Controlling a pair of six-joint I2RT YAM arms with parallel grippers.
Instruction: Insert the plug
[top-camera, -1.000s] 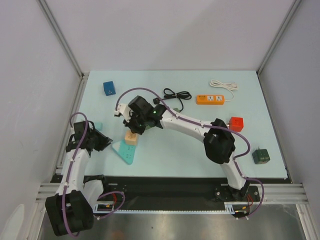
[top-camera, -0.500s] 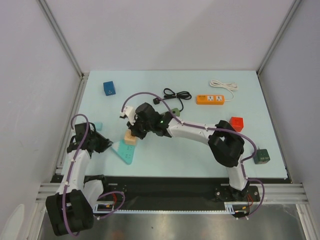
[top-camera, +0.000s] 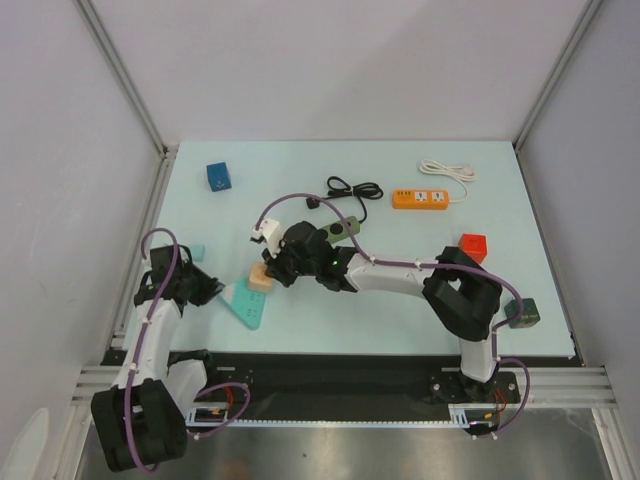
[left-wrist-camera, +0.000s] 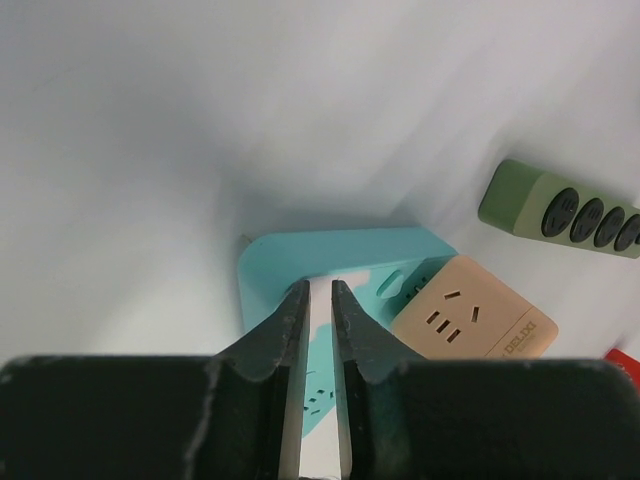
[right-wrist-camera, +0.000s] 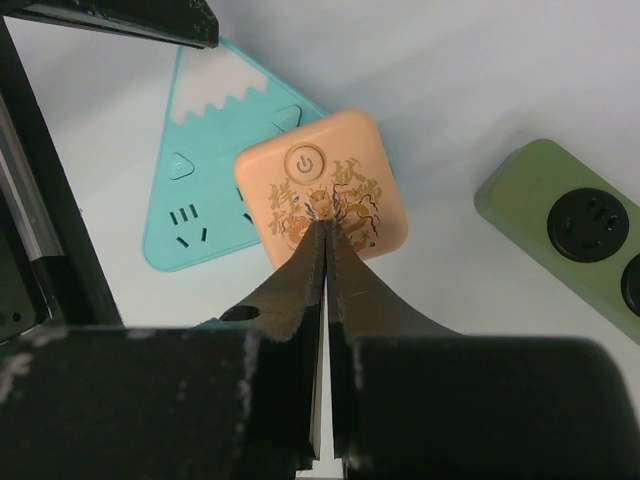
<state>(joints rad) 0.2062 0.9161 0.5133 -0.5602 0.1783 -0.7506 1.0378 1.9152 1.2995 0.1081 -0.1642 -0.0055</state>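
The plug, a peach cube (right-wrist-camera: 320, 185) with a power symbol on top, sits against the right side of a teal mountain-shaped socket block (right-wrist-camera: 210, 170). My right gripper (right-wrist-camera: 323, 218) is shut and holds nothing, its tips touching the cube's top face. From above, the right gripper (top-camera: 272, 268) is over the cube (top-camera: 260, 280). My left gripper (left-wrist-camera: 320, 287) is closed to a narrow gap at the socket block's (left-wrist-camera: 270, 260) snow-capped end. Teal and white show between its fingers. From above, the left gripper (top-camera: 216, 290) meets the block (top-camera: 250, 305) at its left tip.
A green power strip (right-wrist-camera: 575, 235) lies just right of the cube, and a black cable (top-camera: 345, 188) lies behind it. Farther back lie an orange strip (top-camera: 420, 199) with a white cord and a blue cube (top-camera: 218, 176). A red cube (top-camera: 474, 243) and a dark green cube (top-camera: 522, 312) sit at the right.
My right arm has drawn nearer and lower, bringing its shut gripper down onto the peach cube. The left gripper has narrowed slightly at the teal block.
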